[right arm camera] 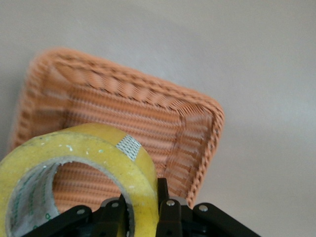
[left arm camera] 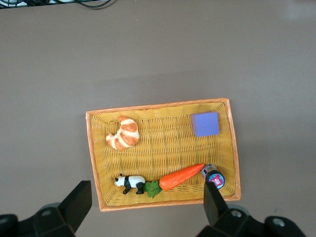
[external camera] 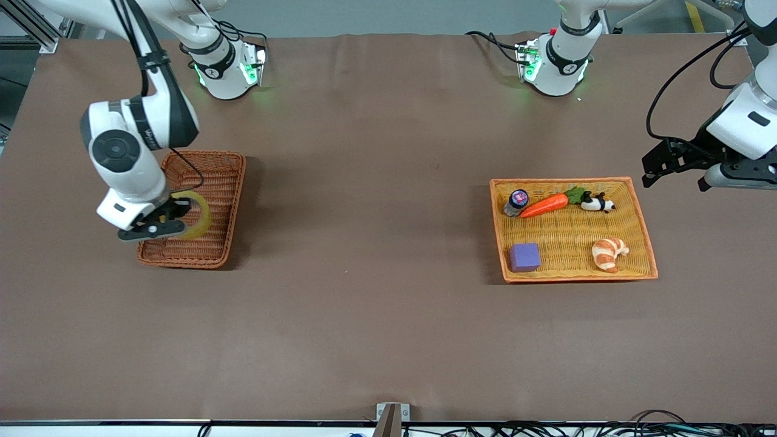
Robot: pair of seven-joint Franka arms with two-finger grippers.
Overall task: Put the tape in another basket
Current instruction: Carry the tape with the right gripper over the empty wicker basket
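Note:
My right gripper [external camera: 176, 213] is shut on the yellowish tape roll [external camera: 198, 216] and holds it roughly flat over the reddish-brown wicker basket [external camera: 209, 255] at the right arm's end of the table. In the right wrist view the fingers clamp the roll's wall [right arm camera: 116, 163], with the basket [right arm camera: 148, 113] below it. My left gripper [external camera: 677, 167] is open and empty in the air past the yellow basket toward the left arm's end of the table; its fingertips [left arm camera: 79, 202] frame that basket's rim in the left wrist view.
The wider yellow basket [external camera: 631, 188] with an orange rim holds a carrot [external camera: 544, 206], a panda figure [external camera: 598, 203], a small jar [external camera: 517, 201], a purple cube [external camera: 524, 257] and a croissant [external camera: 609, 253]. Brown cloth covers the table.

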